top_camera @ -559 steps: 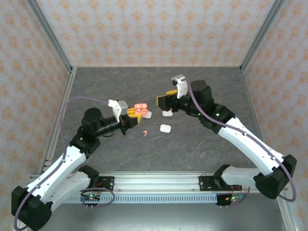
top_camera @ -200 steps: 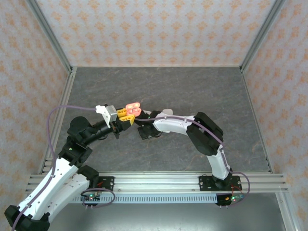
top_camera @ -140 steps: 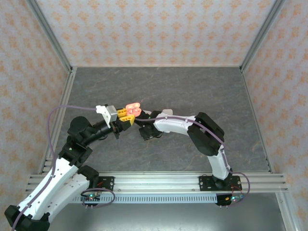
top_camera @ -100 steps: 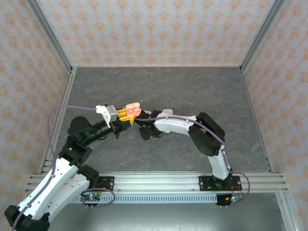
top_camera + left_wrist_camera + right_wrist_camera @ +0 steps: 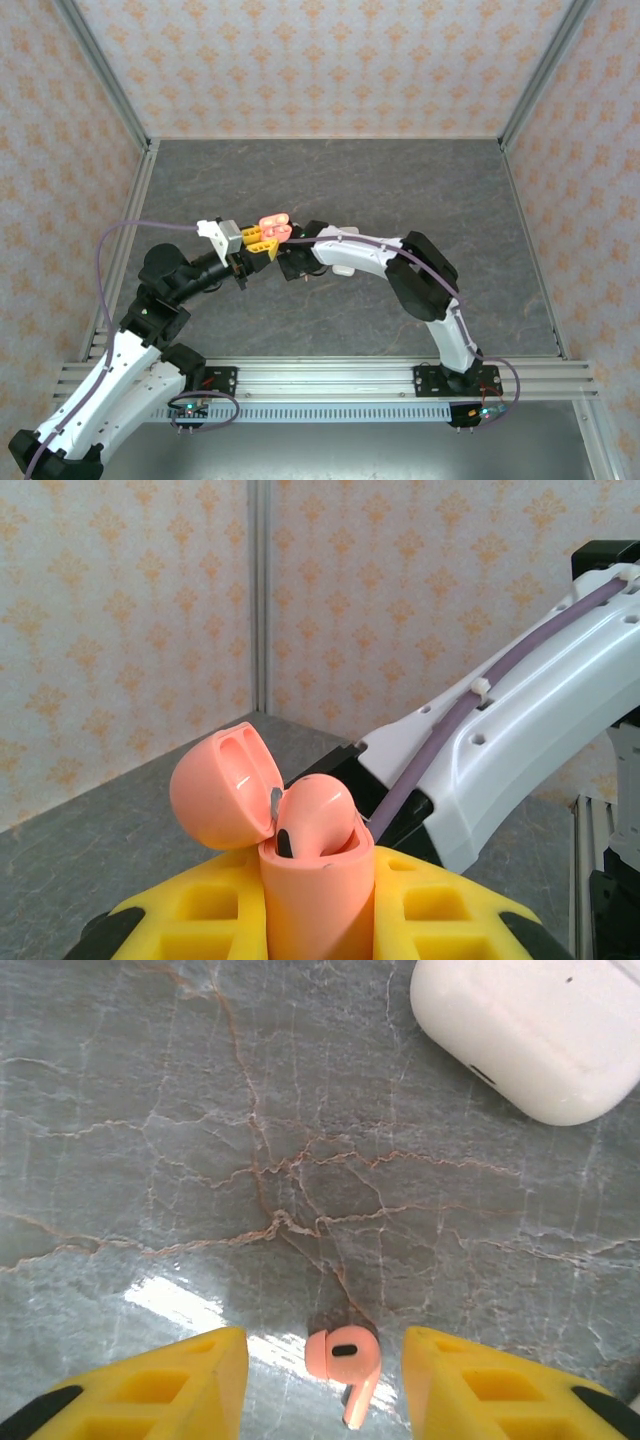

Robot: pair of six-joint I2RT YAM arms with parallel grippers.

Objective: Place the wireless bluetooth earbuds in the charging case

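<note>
My left gripper (image 5: 318, 912) is shut on a coral charging case (image 5: 318, 900), held upright above the table with its lid (image 5: 222, 788) flipped open. One coral earbud (image 5: 318, 810) sits in the case, its rounded head sticking out. In the top view the case (image 5: 274, 226) hangs just left of the right arm (image 5: 350, 255). My right gripper (image 5: 325, 1380) is low over the table and open. A second coral earbud (image 5: 345, 1360) lies flat on the stone between its yellow fingers (image 5: 170, 1385), touching neither.
A closed white case (image 5: 530, 1030) lies on the grey marbled table (image 5: 250, 1160) beyond the right gripper. The right arm bends across the middle of the table, close under the left gripper. Patterned walls and metal posts (image 5: 100, 75) enclose the table.
The right arm's wrist has crept a little left and toward the back, nearer the held case, and its jaws have spread slightly. The left arm and the coral case have stayed put.
</note>
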